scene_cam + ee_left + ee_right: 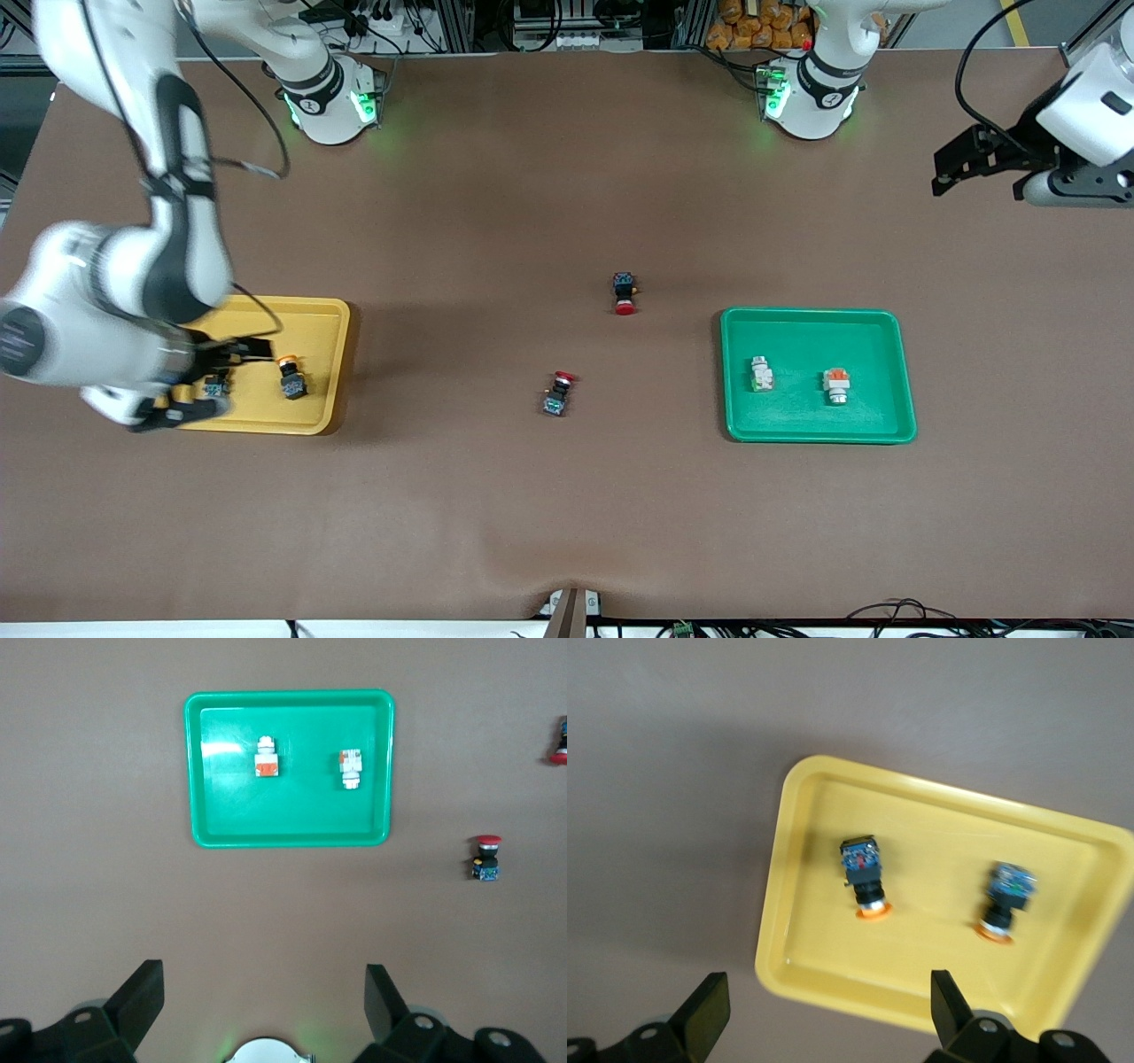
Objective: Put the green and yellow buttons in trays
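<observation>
The yellow tray point(330, 354) lies toward the right arm's end of the table and holds two black-bodied switches with yellow-orange caps point(292, 379) point(215, 386). My right gripper point(234, 379) hangs open and empty over this tray. In the right wrist view the tray point(797, 815) and both switches point(864, 873) point(1005, 899) show, with the right gripper point(828, 1019) over the tray's rim. The green tray point(815, 314) holds two white switches point(761, 373) point(836, 385). My left gripper point(944, 170) waits open, high over the left arm's end of the table. The left wrist view shows the green tray point(288, 840), the white switches point(267, 757) point(351, 768) and the left gripper point(264, 1001).
Two black-bodied switches with red caps lie on the brown table between the trays, one farther from the front camera point(625, 292) and one nearer point(558, 392). Both show in the left wrist view point(560, 740) point(485, 857).
</observation>
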